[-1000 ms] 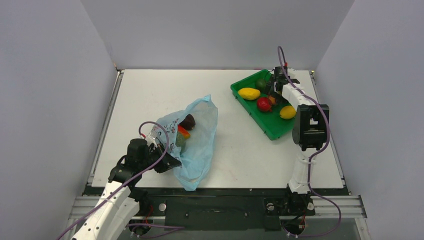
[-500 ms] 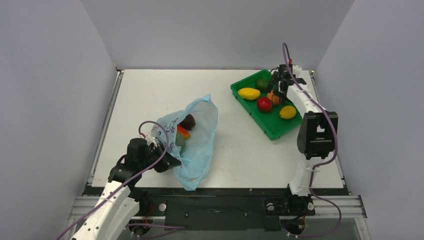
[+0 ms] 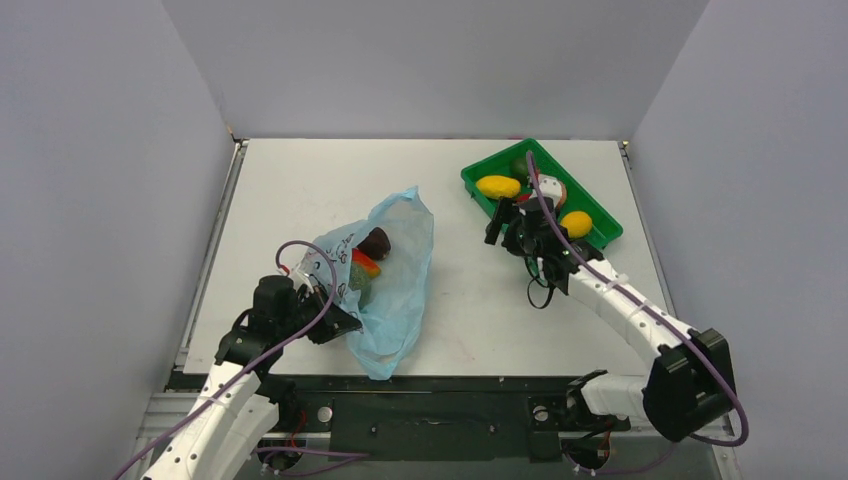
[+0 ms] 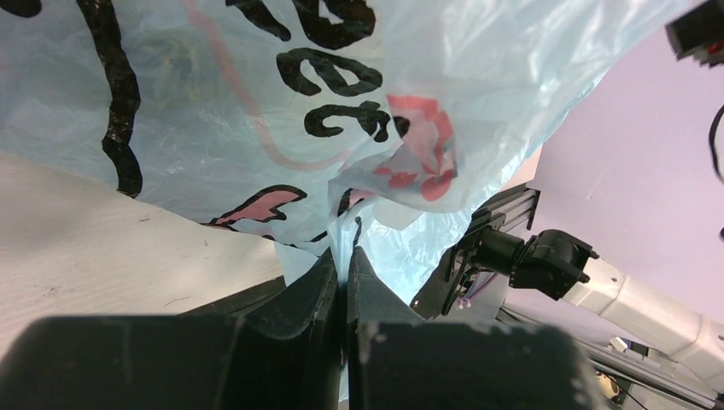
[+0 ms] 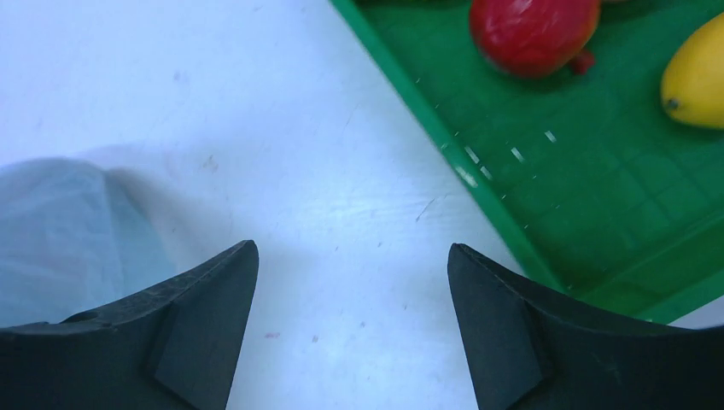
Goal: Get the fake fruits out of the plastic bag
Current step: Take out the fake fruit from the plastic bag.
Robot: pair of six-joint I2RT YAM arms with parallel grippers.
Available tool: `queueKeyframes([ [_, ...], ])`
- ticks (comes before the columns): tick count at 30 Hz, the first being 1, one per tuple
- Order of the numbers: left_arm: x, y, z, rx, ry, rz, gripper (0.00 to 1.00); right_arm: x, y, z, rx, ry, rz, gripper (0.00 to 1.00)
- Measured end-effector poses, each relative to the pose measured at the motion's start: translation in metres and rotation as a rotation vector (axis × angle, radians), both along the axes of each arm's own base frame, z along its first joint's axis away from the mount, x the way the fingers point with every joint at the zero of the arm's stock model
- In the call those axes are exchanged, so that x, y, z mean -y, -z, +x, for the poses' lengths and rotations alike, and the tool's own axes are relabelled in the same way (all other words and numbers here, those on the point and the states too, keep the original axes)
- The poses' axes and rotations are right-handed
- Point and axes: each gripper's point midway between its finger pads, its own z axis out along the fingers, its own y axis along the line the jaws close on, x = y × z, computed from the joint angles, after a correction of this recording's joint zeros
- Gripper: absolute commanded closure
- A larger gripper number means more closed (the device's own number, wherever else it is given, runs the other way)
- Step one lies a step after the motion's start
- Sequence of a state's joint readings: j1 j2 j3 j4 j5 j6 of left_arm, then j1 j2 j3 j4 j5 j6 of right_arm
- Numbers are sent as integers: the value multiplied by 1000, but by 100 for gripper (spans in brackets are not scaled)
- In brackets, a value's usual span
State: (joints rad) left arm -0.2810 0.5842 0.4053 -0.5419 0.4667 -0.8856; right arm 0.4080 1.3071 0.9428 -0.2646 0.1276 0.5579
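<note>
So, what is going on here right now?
The left gripper is shut on an edge of the blue plastic bag, holding it on the table. A dark fruit and a red-orange fruit sit inside the bag's open mouth. The right gripper is open and empty above the table, between the bag and the green tray, which holds a red fruit and two yellow fruits.
</note>
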Motion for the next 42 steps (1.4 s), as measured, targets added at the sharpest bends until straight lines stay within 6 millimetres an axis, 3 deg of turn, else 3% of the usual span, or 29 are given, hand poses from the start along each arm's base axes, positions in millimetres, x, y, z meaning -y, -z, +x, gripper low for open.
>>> queueKeyframes([
  [5, -1, 1, 1, 3, -5, 7, 100, -35, -1, -49, 46, -138, 44, 25],
  [10, -2, 1, 2, 8, -11, 14, 100, -103, -29, -115, 170, -356, 139, 25],
  [12, -3, 0, 2, 13, -14, 14, 100, -131, -47, -137, 229, -440, 195, 31],
  [15, -3, -1, 3, 20, -16, 14, 100, -166, -55, -147, 253, -502, 211, 43],
  [20, -4, 0, 3, 24, -22, 20, 100, -228, -40, -138, 239, -568, 112, 53],
  [23, -5, 1, 4, 22, -26, 24, 100, -253, -25, -130, 235, -585, 35, 56],
  [33, -6, 5, 4, 3, -32, 36, 100, -290, -15, -80, 279, -506, -121, 58],
  [42, -6, -4, 16, 10, -49, 49, 100, -287, 16, -39, 223, -432, -138, 54],
])
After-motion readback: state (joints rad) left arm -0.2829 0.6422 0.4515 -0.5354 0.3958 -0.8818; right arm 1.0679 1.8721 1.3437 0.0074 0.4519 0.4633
